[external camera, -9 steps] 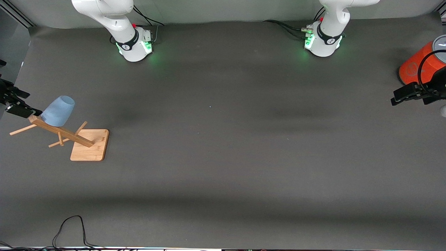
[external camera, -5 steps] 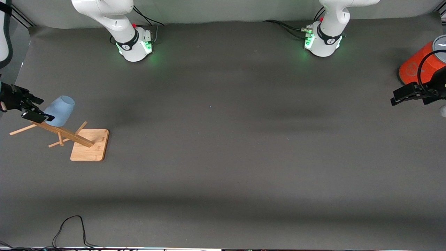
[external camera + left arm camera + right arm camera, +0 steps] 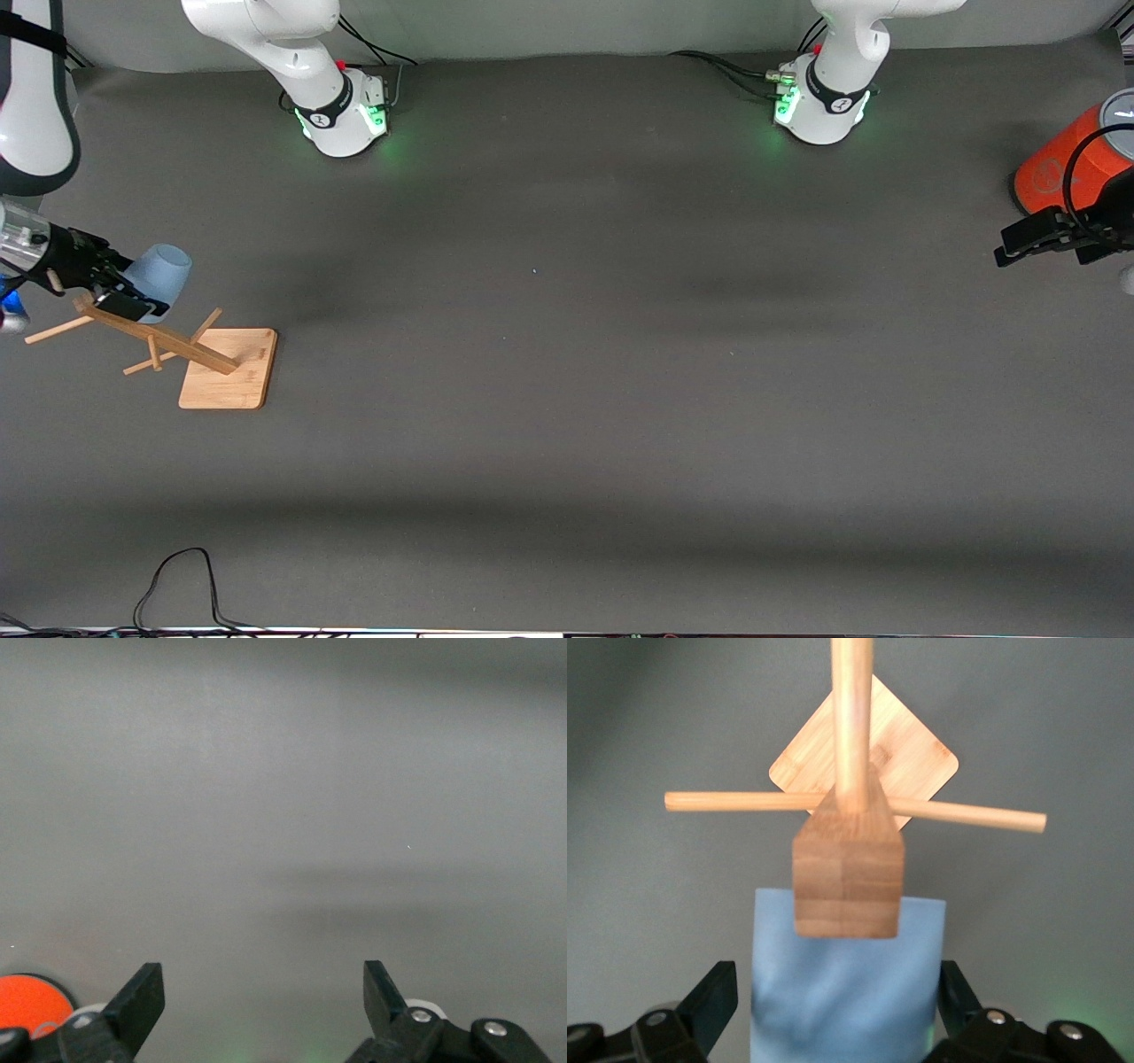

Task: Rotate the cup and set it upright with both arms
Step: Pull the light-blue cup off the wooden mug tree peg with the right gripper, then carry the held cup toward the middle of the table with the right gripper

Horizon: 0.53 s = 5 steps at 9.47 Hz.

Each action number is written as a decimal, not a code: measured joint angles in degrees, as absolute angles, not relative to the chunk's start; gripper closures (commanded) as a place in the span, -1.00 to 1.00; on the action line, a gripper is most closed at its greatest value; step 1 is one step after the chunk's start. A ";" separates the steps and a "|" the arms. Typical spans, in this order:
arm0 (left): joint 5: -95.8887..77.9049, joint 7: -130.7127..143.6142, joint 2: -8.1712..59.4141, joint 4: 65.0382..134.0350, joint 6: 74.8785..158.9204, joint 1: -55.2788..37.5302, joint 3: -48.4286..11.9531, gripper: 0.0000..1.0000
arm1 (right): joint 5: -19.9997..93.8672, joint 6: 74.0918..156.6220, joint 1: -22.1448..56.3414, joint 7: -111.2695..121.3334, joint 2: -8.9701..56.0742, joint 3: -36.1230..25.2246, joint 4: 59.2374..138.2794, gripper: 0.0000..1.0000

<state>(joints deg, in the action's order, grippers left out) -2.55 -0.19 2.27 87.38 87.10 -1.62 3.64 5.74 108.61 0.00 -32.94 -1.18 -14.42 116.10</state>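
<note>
The light-blue cup hangs upside down and tilted on a peg of a wooden rack at the right arm's end of the table. My right gripper is open with one finger on each side of the cup's wide end. In the right wrist view the cup fills the gap between the fingers, under the rack's post top; the right gripper is not closed on it. My left gripper waits open and empty at the left arm's end; it also shows in the left wrist view.
The rack's square wooden base lies nearer the front camera than the cup, with thin pegs sticking out sideways. An orange cylinder with a grey lid stands beside the left gripper. A black cable lies at the front edge.
My right gripper has moved in from the table's end toward the cup, and its open fingers now straddle it. The cup, the rack and the left arm have not moved.
</note>
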 measured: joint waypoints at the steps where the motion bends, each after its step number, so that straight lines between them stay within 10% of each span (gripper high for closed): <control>1: -2.55 -0.19 1.54 87.59 87.05 -1.62 3.64 -1.00 | 5.75 108.94 0.04 -33.06 -1.20 -14.43 116.26 -0.72; 3: -2.55 -0.18 0.16 88.42 86.97 -1.62 3.65 -1.00 | 5.76 108.98 0.04 -33.11 -1.36 -14.44 116.26 -0.24; 5: -2.55 -0.18 -0.15 88.96 86.94 -1.58 3.70 -1.00 | 5.76 108.98 0.04 -33.12 -1.42 -14.44 116.26 -0.24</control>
<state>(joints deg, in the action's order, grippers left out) -2.55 -0.18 -0.15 88.96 86.94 -1.58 3.70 5.76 108.98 0.04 -33.12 -1.42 -14.44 116.26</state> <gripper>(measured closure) 0.000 0.189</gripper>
